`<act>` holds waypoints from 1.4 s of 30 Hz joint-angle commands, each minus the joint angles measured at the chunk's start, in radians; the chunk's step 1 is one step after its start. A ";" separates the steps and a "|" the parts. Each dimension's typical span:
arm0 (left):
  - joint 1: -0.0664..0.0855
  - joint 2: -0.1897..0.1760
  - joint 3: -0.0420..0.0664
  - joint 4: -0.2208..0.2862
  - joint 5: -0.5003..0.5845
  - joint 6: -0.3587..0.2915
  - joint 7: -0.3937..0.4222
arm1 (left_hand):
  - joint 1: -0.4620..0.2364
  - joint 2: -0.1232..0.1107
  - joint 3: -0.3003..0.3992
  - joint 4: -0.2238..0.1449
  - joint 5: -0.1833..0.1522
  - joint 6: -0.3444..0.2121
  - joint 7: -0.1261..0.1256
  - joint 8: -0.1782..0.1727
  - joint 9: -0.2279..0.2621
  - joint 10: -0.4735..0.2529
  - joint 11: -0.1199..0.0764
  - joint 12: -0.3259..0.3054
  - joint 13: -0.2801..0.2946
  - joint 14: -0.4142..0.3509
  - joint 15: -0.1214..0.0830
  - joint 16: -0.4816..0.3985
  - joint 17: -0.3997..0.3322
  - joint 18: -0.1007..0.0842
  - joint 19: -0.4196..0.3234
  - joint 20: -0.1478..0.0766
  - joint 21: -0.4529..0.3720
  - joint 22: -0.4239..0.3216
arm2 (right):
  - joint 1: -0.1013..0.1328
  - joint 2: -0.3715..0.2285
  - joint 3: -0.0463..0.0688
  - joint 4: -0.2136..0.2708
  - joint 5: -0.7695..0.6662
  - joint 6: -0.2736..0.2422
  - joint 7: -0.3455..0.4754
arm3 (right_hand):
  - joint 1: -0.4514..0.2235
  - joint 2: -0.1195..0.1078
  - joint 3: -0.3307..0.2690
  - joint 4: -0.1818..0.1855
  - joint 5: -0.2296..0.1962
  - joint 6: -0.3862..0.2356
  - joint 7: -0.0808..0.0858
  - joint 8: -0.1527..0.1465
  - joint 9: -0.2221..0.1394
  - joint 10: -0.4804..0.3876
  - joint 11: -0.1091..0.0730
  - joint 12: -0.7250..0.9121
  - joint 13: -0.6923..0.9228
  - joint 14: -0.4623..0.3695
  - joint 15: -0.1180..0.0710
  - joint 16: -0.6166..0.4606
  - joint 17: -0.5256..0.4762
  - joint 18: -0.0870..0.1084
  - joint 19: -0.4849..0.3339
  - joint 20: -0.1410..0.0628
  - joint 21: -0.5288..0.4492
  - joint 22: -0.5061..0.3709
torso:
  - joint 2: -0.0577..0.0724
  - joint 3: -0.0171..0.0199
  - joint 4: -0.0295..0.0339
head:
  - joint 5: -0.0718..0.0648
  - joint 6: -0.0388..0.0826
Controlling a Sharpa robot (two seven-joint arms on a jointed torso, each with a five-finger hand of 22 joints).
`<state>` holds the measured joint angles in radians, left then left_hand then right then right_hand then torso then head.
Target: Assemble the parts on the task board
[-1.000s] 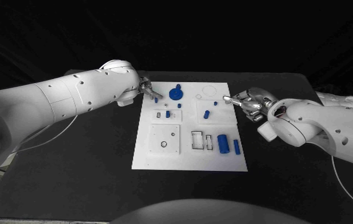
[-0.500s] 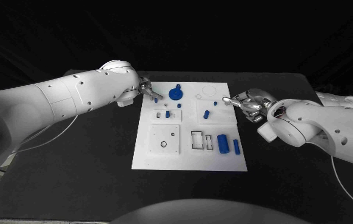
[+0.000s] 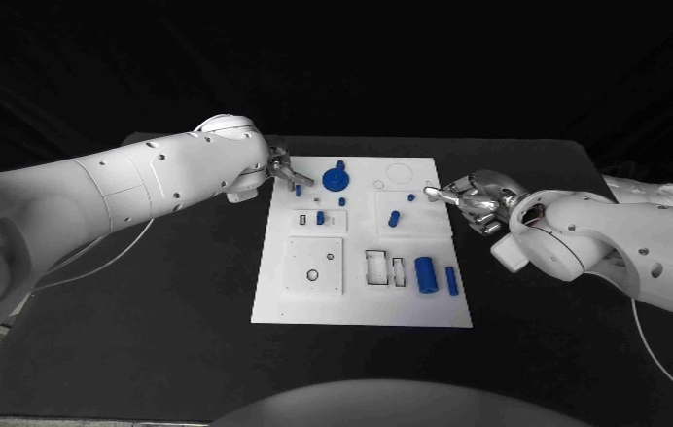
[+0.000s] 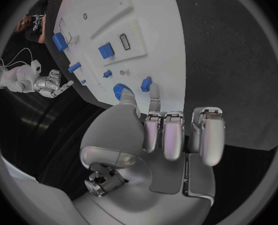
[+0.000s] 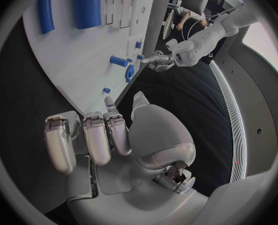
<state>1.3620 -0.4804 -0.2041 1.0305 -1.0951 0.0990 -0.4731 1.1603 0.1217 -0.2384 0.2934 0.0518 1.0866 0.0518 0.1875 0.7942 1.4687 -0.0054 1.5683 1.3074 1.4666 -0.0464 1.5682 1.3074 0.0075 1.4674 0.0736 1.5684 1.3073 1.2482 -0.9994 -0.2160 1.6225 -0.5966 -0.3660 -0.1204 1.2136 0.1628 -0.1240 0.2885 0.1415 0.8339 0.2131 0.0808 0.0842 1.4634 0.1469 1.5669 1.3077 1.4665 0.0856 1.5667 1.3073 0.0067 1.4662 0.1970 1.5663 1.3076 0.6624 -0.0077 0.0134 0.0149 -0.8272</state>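
- Board: white plate at mid table; blue parts on it, incl. round disc near far edge, two cylinders near front right
- L hand: at board's far-left edge by small blue peg; fingers curled, grip — can't tell
- R hand: at board's right edge; fingers curled, nothing seen in them

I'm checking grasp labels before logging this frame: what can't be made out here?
- Left hand, head view: too small to tell whether its fingers touch the small blue part.
- Right hand, head view: fingertip contact with the task board unclear.
- Board slots, wrist views: fisheye bends their shapes.
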 commanded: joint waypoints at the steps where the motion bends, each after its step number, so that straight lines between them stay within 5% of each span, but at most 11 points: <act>1: -0.001 0.005 0.000 -0.008 0.000 0.021 -0.002 | 0.003 0.014 -0.001 -0.002 0.001 0.005 -0.005 0.006 0.004 0.102 -0.007 0.002 0.263 0.104 -0.008 0.003 0.263 -0.008 0.103 -0.003 0.002 0.263 | -0.001 0.002 0.000 0.001 -0.005 0.018 -0.003 | 0.000 0.013 -0.006 -0.002 -0.003 -0.006 0.011 0.006 0.001 0.107 0.006 0.004 0.263 0.104 0.007 0.004 0.263 -0.007 0.105 0.004 0.004 0.263 | 0.000 0.0008 -0.0002 | 0.001 0.000; 19: -0.003 0.014 0.000 -0.014 0.001 0.043 0.003 | 0.051 0.015 -0.007 -0.007 0.010 0.008 -0.012 0.028 0.027 0.102 -0.013 0.002 0.263 0.104 -0.011 0.003 0.263 -0.008 0.103 -0.004 0.002 0.263 | -0.001 0.008 0.000 -0.001 -0.006 0.012 0.001 | 0.000 0.012 -0.007 -0.002 -0.002 -0.006 0.011 0.006 0.001 0.107 0.006 0.004 0.263 0.104 0.007 0.004 0.263 -0.007 0.105 0.004 0.004 0.263 | 0.000 0.0004 0.0002 | -0.002 0.002; 27: -0.004 0.017 0.000 -0.016 0.001 0.041 0.006 | 0.142 0.018 -0.001 -0.003 0.181 -0.011 -0.019 0.037 0.045 0.102 -0.019 0.002 0.263 0.104 -0.017 0.003 0.263 -0.008 0.103 -0.008 0.002 0.263 | -0.001 0.008 0.000 -0.001 -0.006 0.013 0.000 | 0.001 0.012 -0.007 -0.003 -0.002 -0.006 0.011 0.006 0.001 0.107 0.006 0.004 0.263 0.104 0.007 0.004 0.263 -0.007 0.105 0.004 0.004 0.263 | 0.000 0.0000 -0.0001 | -0.003 0.002; 42: -0.005 0.019 0.000 -0.018 0.001 0.040 0.011 | 0.152 0.020 -0.014 0.000 0.284 -0.014 -0.020 0.040 0.049 0.102 -0.021 0.002 0.263 0.104 -0.018 0.003 0.263 -0.008 0.103 -0.009 0.002 0.263 | -0.001 0.009 0.000 -0.001 -0.008 0.016 -0.003 | 0.004 0.011 -0.008 -0.005 -0.001 -0.007 0.011 0.006 0.001 0.107 0.006 0.004 0.263 0.104 0.007 0.004 0.263 -0.007 0.105 0.004 0.004 0.263 | 0.000 0.0005 0.0009 | -0.001 0.004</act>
<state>1.3571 -0.4644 -0.2047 1.0125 -1.0954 0.1252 -0.4716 1.3107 0.1341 -0.2473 0.2915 0.3314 1.0788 0.0301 0.2240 0.8426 1.4669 -0.0180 1.5740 1.3114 1.4633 -0.0575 1.5682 1.3080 0.0077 1.4638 0.0700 1.5684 1.3073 1.2475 -0.9910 -0.2161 1.6209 -0.5974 -0.3647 -0.1219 1.2176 0.1669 -0.1266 0.2856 0.1414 0.8339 0.2131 0.0808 0.0846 1.4634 0.1468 1.5670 1.3077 1.4665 0.0856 1.5667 1.3078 0.0067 1.4662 0.1969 1.5663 1.3073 0.6620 -0.0073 0.0137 0.0145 -0.8246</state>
